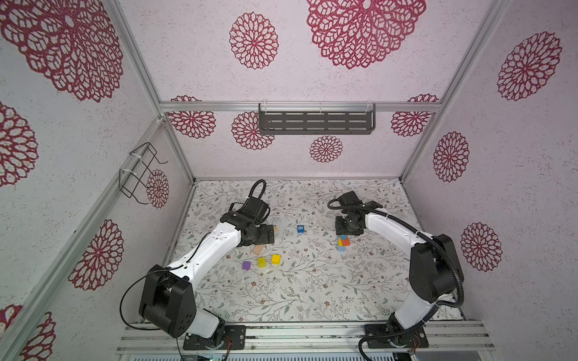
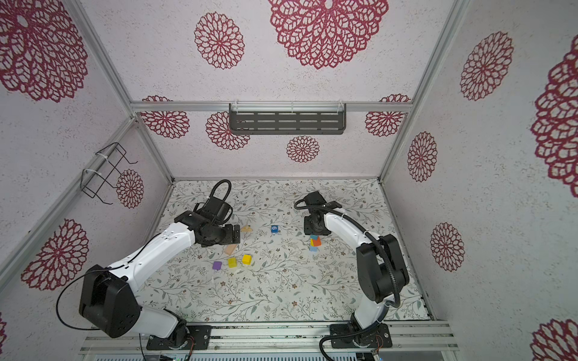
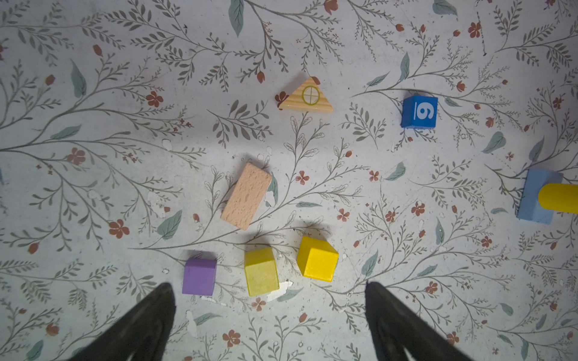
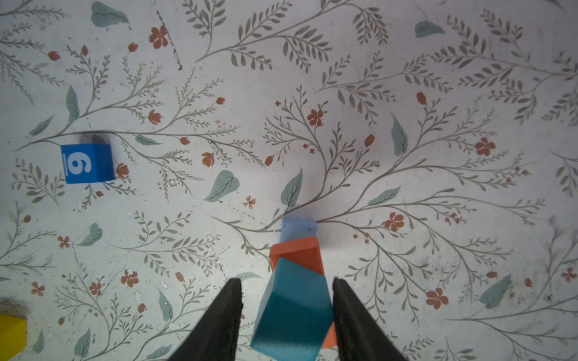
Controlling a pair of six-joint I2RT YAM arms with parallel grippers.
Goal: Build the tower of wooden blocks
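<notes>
Your right claw (image 4: 286, 279) stood part-open astride the teal block (image 4: 294, 312), one finger at its corner, a gap at the other; it gripped nothing yet. That block sat twisted atop the orange block (image 4: 297, 253) of the wood block tower (image 1: 343, 243), which rose on the right of the counter (image 4: 438, 93), well apart from the purple cube (image 3: 199, 276); I judged you needed to square the claw to the block's flat faces, centre it, then squeeze gently, since a one-sided push could have toppled the narrow stack. Your left claw (image 3: 267, 283) hung wide open, holding nothing; it was best kept clear.
</notes>
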